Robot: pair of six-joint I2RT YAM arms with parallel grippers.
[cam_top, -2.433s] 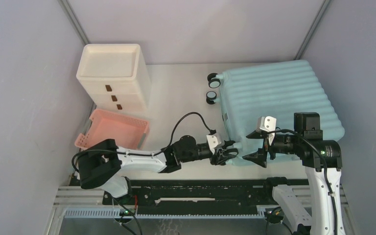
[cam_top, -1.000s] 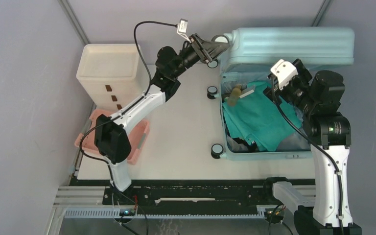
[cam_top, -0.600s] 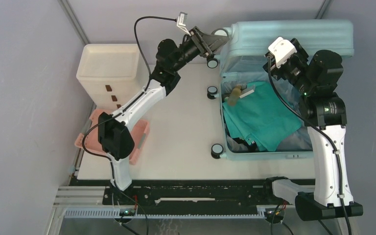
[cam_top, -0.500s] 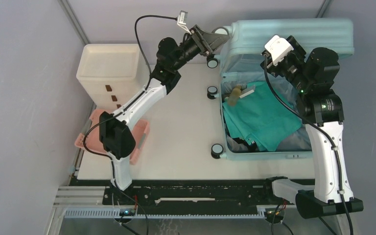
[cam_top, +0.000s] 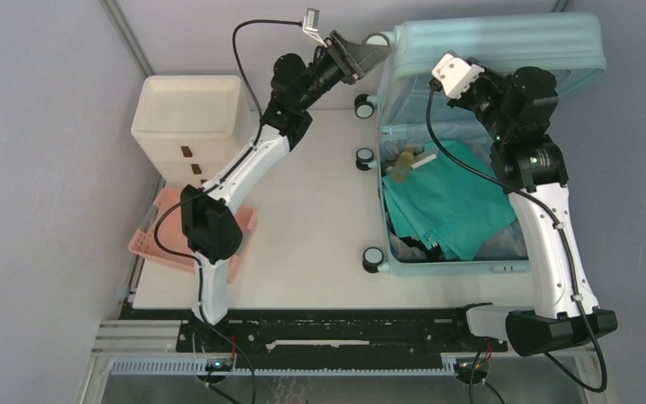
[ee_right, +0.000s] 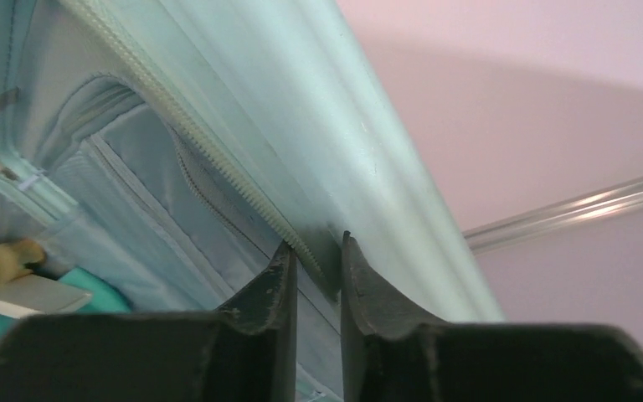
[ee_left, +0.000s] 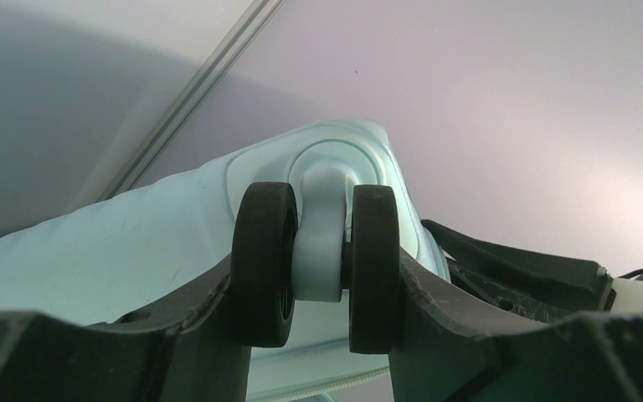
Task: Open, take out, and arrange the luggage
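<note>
Luggage (cam_top: 505, 50) stands open, lid raised; left gripper (ee_left: 318, 285) clamps a caster wheel (ee_left: 264, 251), right gripper (ee_right: 316, 255) pinches the lid rim (ee_right: 360, 193). Teal clothes (cam_top: 454, 202) inside are not yet out.

Left pincer (ee_left: 316, 295), right pincer (ee_right: 316, 253): both clamped.

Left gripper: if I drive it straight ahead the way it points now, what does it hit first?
The wheel: it sits between the left gripper's fingers, so pushing on would likely press into it, with the luggage corner right behind.
</note>
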